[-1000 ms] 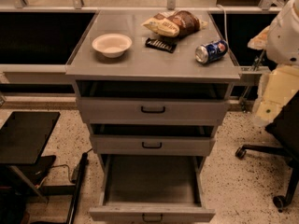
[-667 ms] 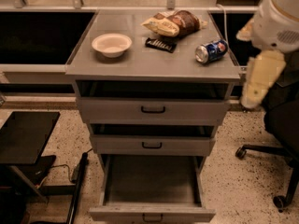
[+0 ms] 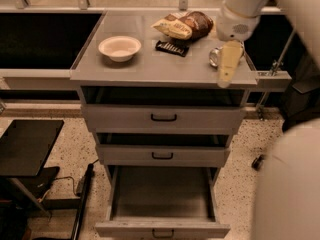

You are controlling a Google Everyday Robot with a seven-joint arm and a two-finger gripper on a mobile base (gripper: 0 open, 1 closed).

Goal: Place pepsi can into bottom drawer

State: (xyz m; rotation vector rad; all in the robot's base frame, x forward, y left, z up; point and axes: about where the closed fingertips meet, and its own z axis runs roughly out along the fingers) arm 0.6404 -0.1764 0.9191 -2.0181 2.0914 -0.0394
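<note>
The pepsi can (image 3: 214, 57) lies on its side at the right end of the grey cabinet top (image 3: 150, 64); only its silver end shows, the rest is hidden behind my arm. My gripper (image 3: 227, 66) hangs down right over the can, at the cabinet's front right edge. The bottom drawer (image 3: 162, 196) is pulled out below, and its inside looks empty. Its grey front with a black handle (image 3: 162, 232) is at the frame's lower edge.
A white bowl (image 3: 119, 47), a black flat packet (image 3: 171, 47) and brown and yellow snack bags (image 3: 184, 25) lie on the cabinet top. Two shallower drawers (image 3: 163, 117) sit slightly open above. A black table (image 3: 25, 144) stands at the left.
My arm has swung left from beside the cabinet to over its right end, and now covers most of the can. The view has not shifted.
</note>
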